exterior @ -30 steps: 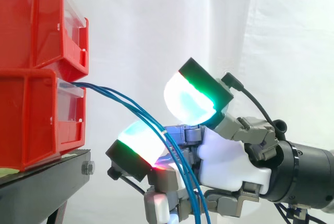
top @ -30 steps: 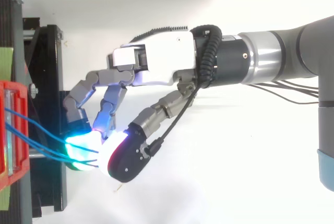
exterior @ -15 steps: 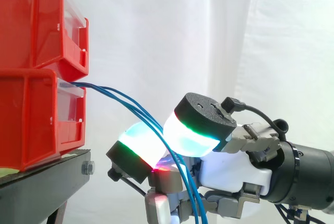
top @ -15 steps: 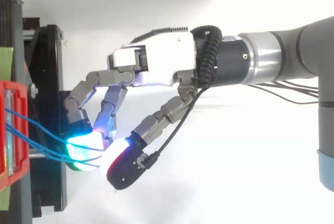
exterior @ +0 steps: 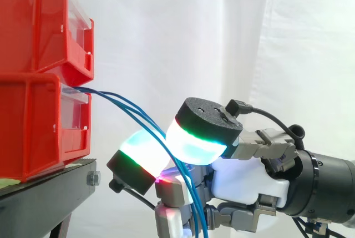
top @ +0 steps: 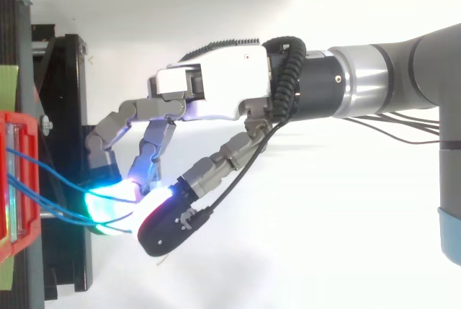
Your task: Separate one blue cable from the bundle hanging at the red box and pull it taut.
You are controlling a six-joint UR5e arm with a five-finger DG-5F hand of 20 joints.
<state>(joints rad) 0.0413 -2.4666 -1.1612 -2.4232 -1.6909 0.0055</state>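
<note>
Several blue cables (exterior: 133,110) disappear pinched between the robot hand's (exterior: 244,177) pads (exterior: 194,145).

blue cables (exterior: 125,105) (thin, bundled) arc down from the red box (exterior: 33,121).

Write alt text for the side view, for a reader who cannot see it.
The robot hand, entering from the right, pinches drooping blue cables between glowing fingertip pads. The cables run out of the lower of two stacked red bins on a black stand, before a white curtain.
</note>
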